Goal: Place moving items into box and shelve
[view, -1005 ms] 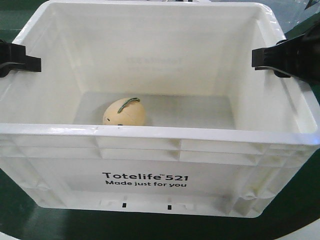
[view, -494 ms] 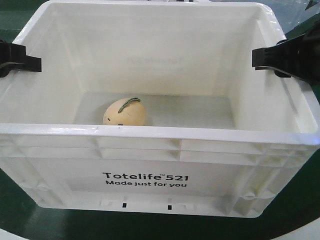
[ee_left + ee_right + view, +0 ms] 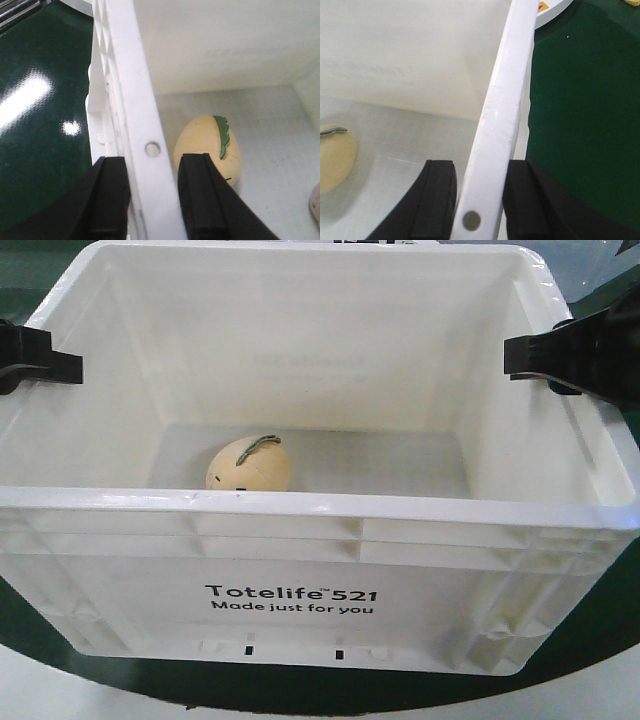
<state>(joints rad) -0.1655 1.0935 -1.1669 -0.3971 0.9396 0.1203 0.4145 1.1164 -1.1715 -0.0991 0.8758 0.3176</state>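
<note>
Box (image 3: 290,580): white, ribbed, open-topped, upright
Surface: glossy dark green table (image 3: 40,150) with lamp glare; a pale band past its curved edge at 6 o'clock
Moving item (image 3: 248,464): pale yellow, mango-shaped, green stem strip; on the box floor at 7 o'clock, near the front wall
Left gripper (image 3: 152,200): clenched on the 9 o'clock wall, one finger inside, one outside
Right gripper (image 3: 482,200): clenched likewise on the 3 o'clock wall
Room: white disc (image 3: 550,7) edge past the box at 1 o'clock

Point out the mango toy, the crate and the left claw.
mango toy (image 3: 248,466): front view, pale yellow body.
crate (image 3: 440,590): front view, printed front wall.
left claw (image 3: 152,167): left wrist view, between fingertips, astride crate wall.
</note>
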